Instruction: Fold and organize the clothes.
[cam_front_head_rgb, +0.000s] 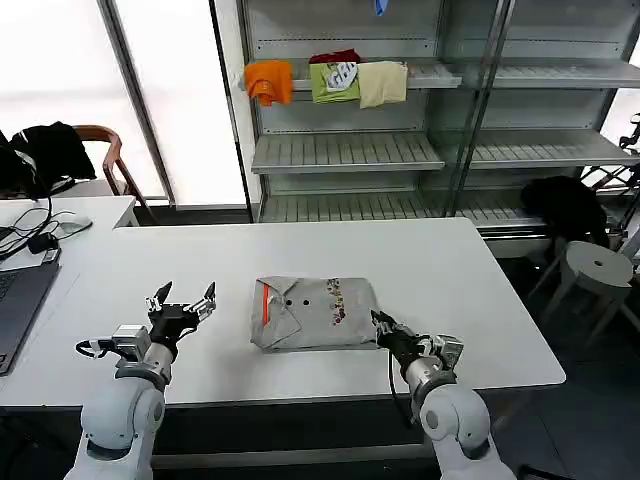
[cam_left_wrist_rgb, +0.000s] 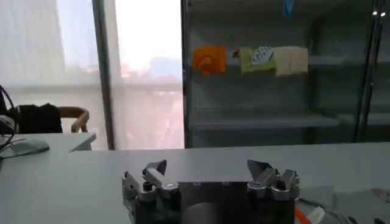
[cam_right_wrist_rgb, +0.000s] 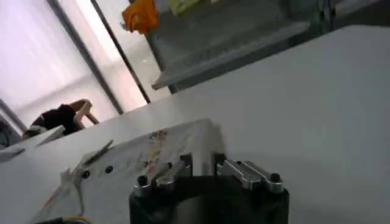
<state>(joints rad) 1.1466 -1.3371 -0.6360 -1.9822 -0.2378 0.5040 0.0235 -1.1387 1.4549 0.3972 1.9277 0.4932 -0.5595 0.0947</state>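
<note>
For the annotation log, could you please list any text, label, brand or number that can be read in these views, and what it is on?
None can be read.
Folded grey shirt on the white table: small multicoloured print, too small to read.
Green garment on the shelf: white mark that may be lettering, too blurred to read.
Left gripper, right gripper: no markings visible.

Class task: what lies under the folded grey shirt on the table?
The folded grey shirt rests on the white table, which shows all around it. Whether anything lies beneath it is hidden by the fabric. The right gripper sits at its corner.
</note>
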